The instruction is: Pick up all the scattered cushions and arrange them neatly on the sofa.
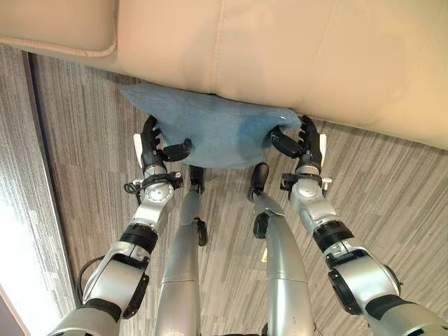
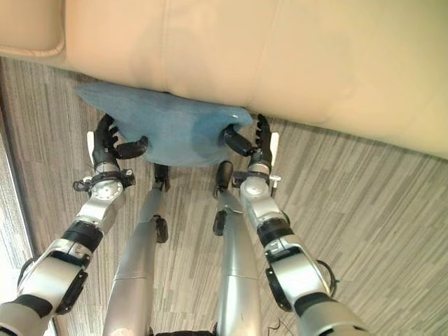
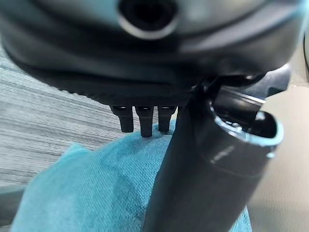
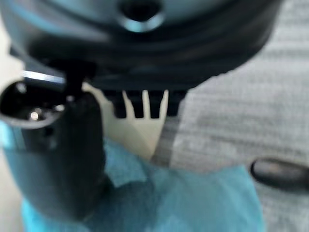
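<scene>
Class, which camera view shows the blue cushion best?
The left eye view: the whole blue cushion shows, between left hand and right hand against the sofa. The right eye view matches it; wrist views show only cloth patches.

sofa front close ahead of both hands, cushion spanning the gap between them, open floor outward of each hand

Both eye views look steeply down from the head; each wrist view looks along its hand, very close, all sharing the cushion.
</scene>
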Tool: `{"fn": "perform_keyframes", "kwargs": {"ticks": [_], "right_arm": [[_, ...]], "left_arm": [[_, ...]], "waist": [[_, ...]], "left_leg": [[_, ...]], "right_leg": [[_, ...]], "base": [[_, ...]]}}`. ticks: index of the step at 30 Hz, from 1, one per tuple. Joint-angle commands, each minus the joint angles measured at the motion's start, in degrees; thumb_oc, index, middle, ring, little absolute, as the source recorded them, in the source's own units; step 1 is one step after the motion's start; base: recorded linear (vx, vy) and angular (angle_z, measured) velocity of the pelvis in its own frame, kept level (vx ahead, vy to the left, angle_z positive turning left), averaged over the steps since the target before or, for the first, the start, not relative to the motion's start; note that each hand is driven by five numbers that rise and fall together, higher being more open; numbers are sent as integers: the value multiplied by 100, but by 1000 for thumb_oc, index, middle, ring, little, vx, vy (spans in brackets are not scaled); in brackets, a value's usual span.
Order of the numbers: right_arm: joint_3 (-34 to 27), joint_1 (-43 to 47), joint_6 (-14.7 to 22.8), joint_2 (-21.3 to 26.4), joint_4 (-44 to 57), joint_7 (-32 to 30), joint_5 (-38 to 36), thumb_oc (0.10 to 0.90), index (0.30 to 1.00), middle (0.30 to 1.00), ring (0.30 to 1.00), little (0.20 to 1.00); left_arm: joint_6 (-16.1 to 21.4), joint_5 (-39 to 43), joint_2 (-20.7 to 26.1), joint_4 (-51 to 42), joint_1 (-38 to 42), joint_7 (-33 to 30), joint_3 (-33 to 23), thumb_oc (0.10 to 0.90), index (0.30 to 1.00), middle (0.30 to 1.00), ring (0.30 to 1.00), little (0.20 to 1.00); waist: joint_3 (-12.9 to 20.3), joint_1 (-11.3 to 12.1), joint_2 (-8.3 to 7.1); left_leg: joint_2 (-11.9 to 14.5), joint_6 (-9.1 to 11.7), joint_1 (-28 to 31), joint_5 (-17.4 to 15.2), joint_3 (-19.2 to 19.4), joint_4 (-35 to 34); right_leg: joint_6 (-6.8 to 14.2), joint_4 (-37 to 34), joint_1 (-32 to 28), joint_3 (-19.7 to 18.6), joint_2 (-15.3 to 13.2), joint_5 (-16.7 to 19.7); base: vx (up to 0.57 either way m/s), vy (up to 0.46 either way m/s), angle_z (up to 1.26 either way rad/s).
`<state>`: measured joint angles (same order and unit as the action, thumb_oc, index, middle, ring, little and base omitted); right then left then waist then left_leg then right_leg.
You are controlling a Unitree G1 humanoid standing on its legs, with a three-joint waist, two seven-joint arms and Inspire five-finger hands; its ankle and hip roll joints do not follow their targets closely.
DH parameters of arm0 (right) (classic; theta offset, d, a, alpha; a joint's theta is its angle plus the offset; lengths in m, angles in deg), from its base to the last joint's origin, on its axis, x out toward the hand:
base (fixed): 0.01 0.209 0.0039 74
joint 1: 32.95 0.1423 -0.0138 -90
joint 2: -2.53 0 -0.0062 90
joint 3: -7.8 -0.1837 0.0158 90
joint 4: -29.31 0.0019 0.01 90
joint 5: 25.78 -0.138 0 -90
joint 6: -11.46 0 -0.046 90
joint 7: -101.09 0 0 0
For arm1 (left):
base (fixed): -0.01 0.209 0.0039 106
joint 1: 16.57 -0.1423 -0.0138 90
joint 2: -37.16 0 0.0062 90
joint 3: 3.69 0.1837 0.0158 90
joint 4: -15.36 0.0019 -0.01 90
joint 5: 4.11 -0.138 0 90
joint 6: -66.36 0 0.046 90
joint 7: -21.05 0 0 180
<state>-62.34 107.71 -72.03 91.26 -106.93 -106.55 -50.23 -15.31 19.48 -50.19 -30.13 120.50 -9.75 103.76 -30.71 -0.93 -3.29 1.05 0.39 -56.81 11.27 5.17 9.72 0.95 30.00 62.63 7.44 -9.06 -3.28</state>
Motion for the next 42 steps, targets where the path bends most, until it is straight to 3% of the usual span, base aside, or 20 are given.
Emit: {"fn": "perform_keyframes", "kwargs": {"ticks": [1, 2, 10, 20, 25, 28, 30, 31, 34, 37, 38, 39, 42], "right_arm": [[335, 266, 584, -140, 642, 438, -392, 496, 444, 444, 444, 444], [336, 270, 585, -139, 640, 441, -395, 400, 300, 300, 300, 300], [446, 270, 699, -8, 1150, 690, -262, 400, 300, 300, 300, 300], [7, -879, 877, 59, 2114, 835, 2, 400, 300, 300, 300, 300], [-265, -1643, 956, 82, 2837, 807, 354, 400, 300, 300, 300, 300], [-413, -2409, 1006, 14, 3471, 874, 478, 400, 300, 300, 300, 300], [-433, -2801, 986, 0, 3726, 959, 527, 400, 300, 300, 300, 300], [-430, -2816, 982, -2, 3728, 959, 528, 400, 300, 300, 300, 300], [-466, -3286, 968, 23, 4022, 1115, 615, 400, 300, 300, 300, 300], [-551, -3750, 859, 195, 4294, 1287, 810, 400, 300, 300, 300, 300], [-550, -3755, 856, 195, 4298, 1287, 811, 400, 300, 300, 300, 300], [-685, -3994, 792, 294, 4410, 1394, 904, 400, 300, 300, 300, 300], [-795, -4111, 737, 404, 4505, 1435, 1079, 400, 300, 300, 300, 300]], "left_arm": [[346, -8, 23, -383, 422, 111, 248, 400, 300, 300, 300, 300], [346, -6, 24, -382, 424, 112, 247, 400, 300, 300, 300, 300], [379, -165, 102, -880, 619, 125, 308, 400, 300, 300, 300, 300], [435, -505, -79, -2109, -231, 244, 130, 400, 300, 300, 300, 300], [473, -740, -154, -2842, -965, 471, 183, 400, 300, 300, 300, 300], [525, -661, -248, -3401, -1660, 705, 242, 400, 300, 300, 300, 300], [556, -681, -211, -3649, -2016, 829, 300, 400, 300, 300, 300, 300], [554, -680, -213, -3650, -2030, 829, 302, 400, 300, 300, 300, 300], [585, -683, -108, -3987, -2564, 979, 283, 400, 300, 300, 300, 300], [655, -408, -69, -4237, -3224, 1145, 109, 400, 300, 300, 300, 300], [654, -408, -69, -4240, -3229, 1146, 109, 400, 300, 300, 300, 300], [674, -354, -20, -4333, -3514, 1210, -29, 400, 300, 300, 300, 300], [696, -304, 10, -4414, -3745, 1241, -174, 400, 300, 300, 300, 300]], "waist": [[94, 43, -3], [94, 41, -2], [98, 33, 14], [365, -26, 59], [529, -70, 78], [629, -119, 71], [638, -166, 58], [650, -160, 65], [725, -259, 17], [1047, -364, 33], [1036, -362, 33], [1274, -429, 61], [1471, -490, 57]], "left_leg": [[-73, 74, -195, -1029, -172, 383], [-73, 74, -196, -1027, -172, 380], [-117, 86, -45, -957, -135, 153], [-112, 96, 268, -1036, -74, 117], [-80, 88, 672, -1178, -24, 206], [-37, 62, 1292, -1381, 23, 382], [2, 17, 1664, -1339, 81, 484], [7, 57, 1759, -1494, 36, 488], [40, 24, 2417, -1464, 153, 462], [104, 67, 3281, -1516, 240, 268], [105, 68, 3302, -1514, 241, 259], [136, 102, 3710, -1517, 285, 90], [196, 140, 4095, -1504, 347, -70]], "right_leg": [[522, -924, -151, -105, -158, 198], [522, -925, -150, -105, -159, 198], [547, -1033, -227, -105, -132, 245], [541, -1130, -518, -88, -108, 214], [535, -1163, -949, -36, -116, 148], [518, -1073, -1583, 25, -145, 3], [449, -1084, -1996, 69, -157, 60], [494, -1044, -2072, 38, -141, -92], [422, -1161, -2739, 62, -120, -32], [425, -1493, -3629, 25, 11, -86], [425, -1502, -3649, 25, 13, -83], [434, -1688, -4057, -1, 84, -97], [437, -1870, -4424, -36, 148, -92]], "base": [[0, 0, 0], [0, 0, 0], [0, 0, 0], [-4, -2, 0], [-19, -10, -1], [-1, -17, -7], [1, -26, -10], [5, -23, -8], [59, -17, -9], [129, -48, -22], [230, -86, -39], [131, -41, -35], [148, -76, -21]]}}
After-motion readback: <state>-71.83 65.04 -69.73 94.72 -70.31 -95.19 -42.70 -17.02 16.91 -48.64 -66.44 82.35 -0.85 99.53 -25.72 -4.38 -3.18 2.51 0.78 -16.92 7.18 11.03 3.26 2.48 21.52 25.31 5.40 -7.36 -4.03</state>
